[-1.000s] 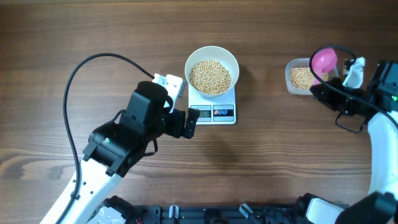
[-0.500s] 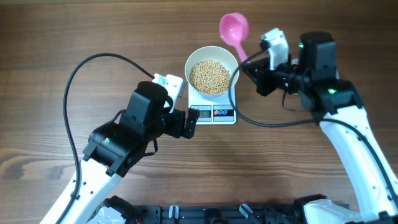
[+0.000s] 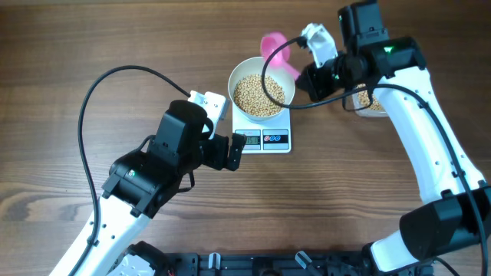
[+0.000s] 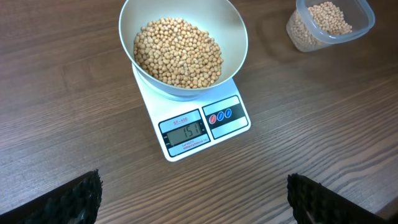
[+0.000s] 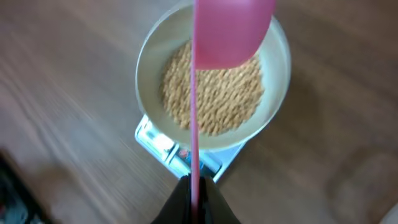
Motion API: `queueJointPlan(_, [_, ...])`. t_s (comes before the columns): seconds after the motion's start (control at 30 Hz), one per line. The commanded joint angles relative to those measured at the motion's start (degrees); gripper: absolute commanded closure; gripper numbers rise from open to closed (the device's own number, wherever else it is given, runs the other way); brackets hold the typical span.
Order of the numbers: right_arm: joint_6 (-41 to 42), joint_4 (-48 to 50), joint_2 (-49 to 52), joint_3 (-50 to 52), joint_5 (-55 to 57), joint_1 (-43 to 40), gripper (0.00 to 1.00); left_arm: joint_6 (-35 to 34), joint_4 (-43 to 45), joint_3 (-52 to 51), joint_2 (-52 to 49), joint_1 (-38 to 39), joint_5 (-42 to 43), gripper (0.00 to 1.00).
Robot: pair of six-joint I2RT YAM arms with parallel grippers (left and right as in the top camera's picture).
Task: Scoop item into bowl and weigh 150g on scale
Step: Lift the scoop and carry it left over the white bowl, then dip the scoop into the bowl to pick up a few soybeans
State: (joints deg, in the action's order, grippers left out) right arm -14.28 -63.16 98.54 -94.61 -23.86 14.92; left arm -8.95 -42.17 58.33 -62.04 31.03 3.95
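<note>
The white bowl (image 3: pixel 232 83) stands on the white scale (image 3: pixel 265 140), filled with tan beans (image 3: pixel 259 94). In the left wrist view the bowl (image 4: pixel 235 28) with beans (image 4: pixel 177 53) sits on the scale (image 4: pixel 231 127), whose display reads 151. My right gripper (image 3: pixel 310 74) is shut on the handle of a pink scoop (image 3: pixel 274 47), whose cup hangs over the bowl's far right rim. In the right wrist view the scoop (image 5: pixel 230 28) covers the rim above the shut gripper (image 5: pixel 195 200); its inside is hidden. My left gripper (image 3: pixel 235 152) stands open and empty before the scale, as the left wrist view (image 4: pixel 196 211) shows.
A clear plastic tub (image 4: pixel 329 23) holding more beans stands right of the scale; in the overhead view the tub (image 3: pixel 374 105) is mostly hidden under my right arm. A black cable loops over the wood table left of the bowl.
My right arm swung left from the tub to the bowl with the pink scoop, which now hangs over the bowl's far rim. The left arm has not moved.
</note>
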Motion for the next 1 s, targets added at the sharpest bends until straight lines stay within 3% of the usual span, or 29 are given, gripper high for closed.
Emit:
queueJointPlan(0.0, [-2.9,-0.7,2.8,-0.9,2.5,1.4,0.95,-0.5,0.2,0.3,-0.2,-0.2,0.5,0.0])
queueJointPlan(0.5, [-5.2,5.6,9.6,-0.5,19.3,7.8,0.96,-0.5,0.2,0.3,-0.2,-0.2,0.5,0.0])
queueJointPlan(0.97, [-2.0,6.1,11.8,-0.3,19.3,10.2,0.96,-0.5,0.2,0.3,-0.2,-0.2,0.5,0.0])
